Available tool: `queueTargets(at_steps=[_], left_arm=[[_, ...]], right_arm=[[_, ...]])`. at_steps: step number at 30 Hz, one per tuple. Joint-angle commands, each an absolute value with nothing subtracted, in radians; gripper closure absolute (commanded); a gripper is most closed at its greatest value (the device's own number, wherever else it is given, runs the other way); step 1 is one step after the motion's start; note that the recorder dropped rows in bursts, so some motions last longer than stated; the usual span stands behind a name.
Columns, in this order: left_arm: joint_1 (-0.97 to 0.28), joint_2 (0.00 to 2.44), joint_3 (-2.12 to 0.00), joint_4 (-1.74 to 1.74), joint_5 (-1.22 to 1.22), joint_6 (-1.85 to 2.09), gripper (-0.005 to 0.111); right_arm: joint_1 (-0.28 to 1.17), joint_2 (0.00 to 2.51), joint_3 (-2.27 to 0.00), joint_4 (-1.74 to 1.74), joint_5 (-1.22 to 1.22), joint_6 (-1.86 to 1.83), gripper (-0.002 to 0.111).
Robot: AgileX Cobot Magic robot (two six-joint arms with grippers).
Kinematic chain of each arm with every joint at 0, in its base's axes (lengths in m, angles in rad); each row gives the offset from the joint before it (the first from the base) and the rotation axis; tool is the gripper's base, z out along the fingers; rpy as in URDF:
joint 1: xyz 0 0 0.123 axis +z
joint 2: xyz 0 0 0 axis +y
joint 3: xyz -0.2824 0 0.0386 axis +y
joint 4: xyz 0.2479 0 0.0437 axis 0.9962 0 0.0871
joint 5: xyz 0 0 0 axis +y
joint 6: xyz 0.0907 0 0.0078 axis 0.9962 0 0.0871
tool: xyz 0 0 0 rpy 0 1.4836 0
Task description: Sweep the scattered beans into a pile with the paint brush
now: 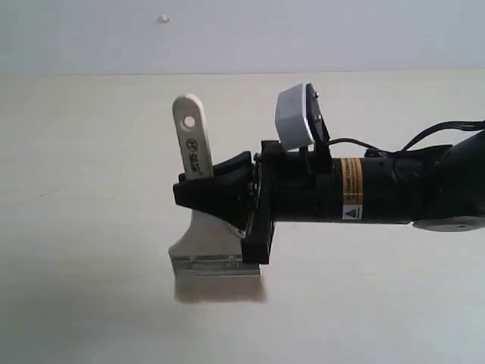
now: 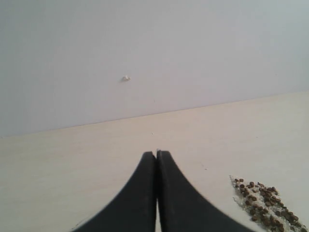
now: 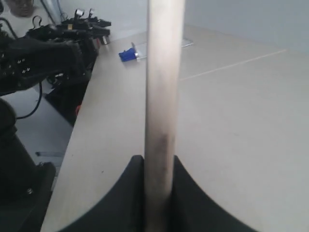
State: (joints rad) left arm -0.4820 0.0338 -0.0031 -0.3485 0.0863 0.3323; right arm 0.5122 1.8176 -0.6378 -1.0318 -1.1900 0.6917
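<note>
Right jaws clamp paint brush (image 1: 195,152); left jaws closed; beans (image 2: 263,205) only left-wrist view.

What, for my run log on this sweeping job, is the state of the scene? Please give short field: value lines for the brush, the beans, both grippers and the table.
paint brush: handle end up, bristles down at the table
right gripper: shut on the brush handle
left gripper: shut, holding nothing
beans: loose cluster on the table, seen only in the left wrist view
whitish crumbs: mixed in along the cluster's edge
table: pale, plain surface
</note>
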Motion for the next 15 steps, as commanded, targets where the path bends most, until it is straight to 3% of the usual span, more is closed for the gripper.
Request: queueTargets(at_steps=[1,15], left_arm=[[-0.487,0.028,0.0,-0.345,0.088,0.336,0.107],[-0.487,0.028,0.0,-0.345,0.088,0.336,0.107]], right_arm=[[0.505,1.87,-0.636,-1.073,-1.221,0.695,0.108],[0.505,1.985,-0.636,-0.892,-1.221,0.568,0.108]])
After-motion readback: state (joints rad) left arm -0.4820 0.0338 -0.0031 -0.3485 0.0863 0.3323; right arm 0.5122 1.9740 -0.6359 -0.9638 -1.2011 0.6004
